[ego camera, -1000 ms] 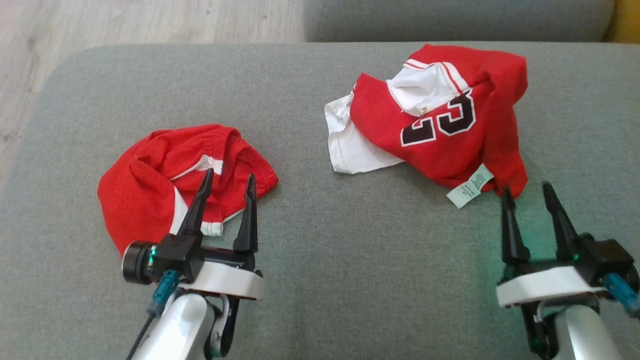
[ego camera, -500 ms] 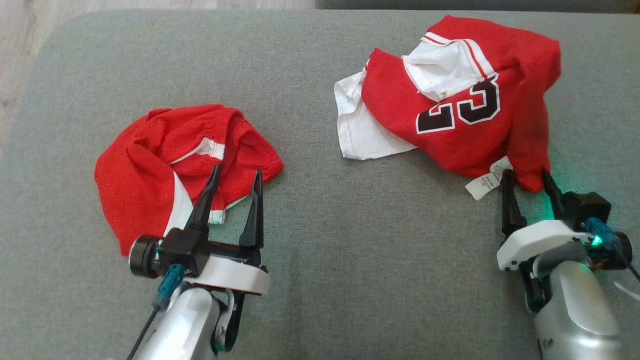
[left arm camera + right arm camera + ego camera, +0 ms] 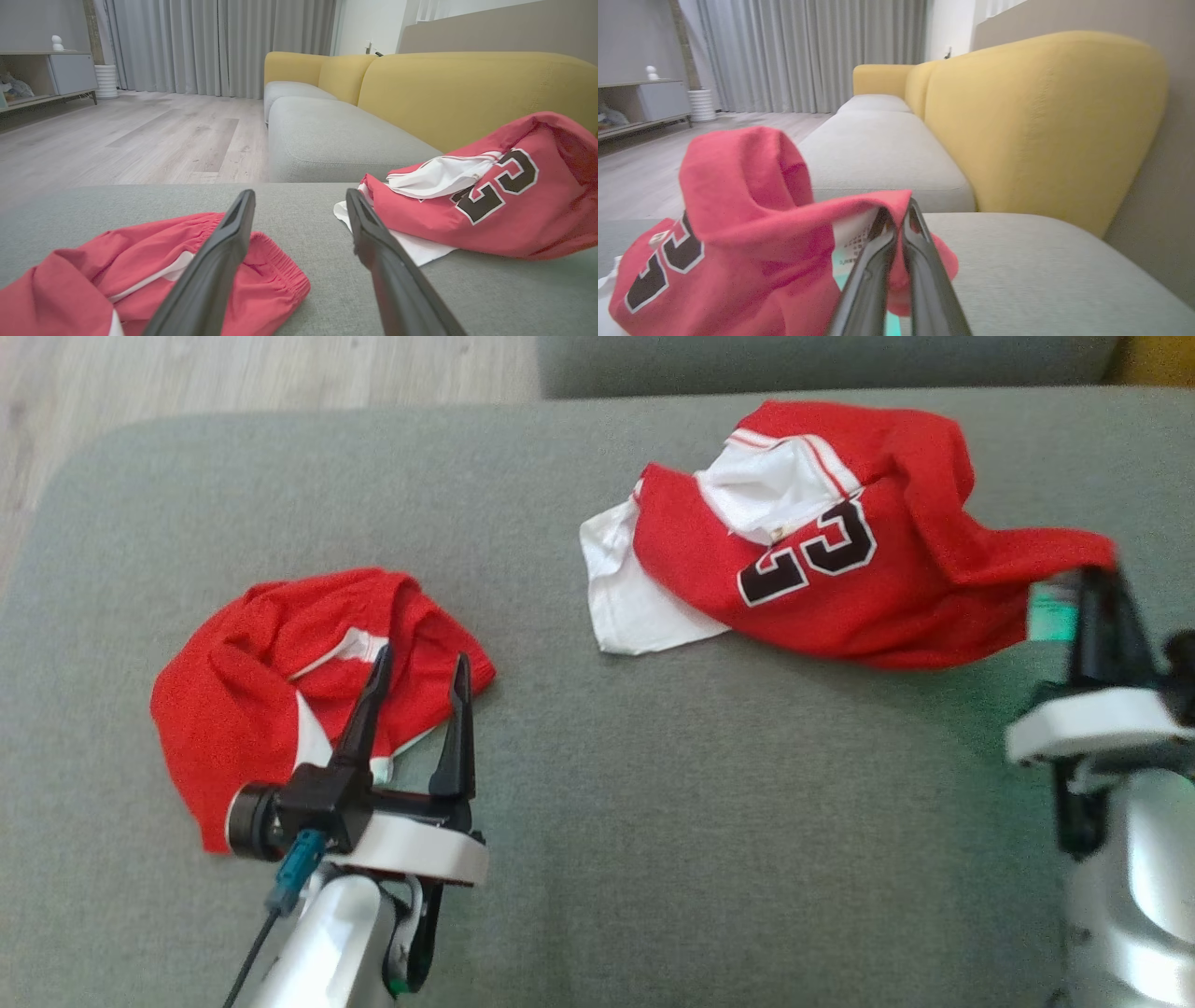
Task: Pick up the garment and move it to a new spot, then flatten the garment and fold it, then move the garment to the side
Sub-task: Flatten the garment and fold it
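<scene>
The right gripper has its fingers pressed together on a corner of the jersey. The red cloth is pinched between the tips and drawn out from there toward the rest of the jersey, which lies crumpled on the cushion ahead and to the left of these fingers. In the right wrist view the hem folds over the tips, with the white label just left of them. The left gripper hovers with its fingers spread apart and nothing between them. The shorts lie bunched on the cushion by its left finger and further left. The jersey is ahead and to the right of its right finger.
</scene>
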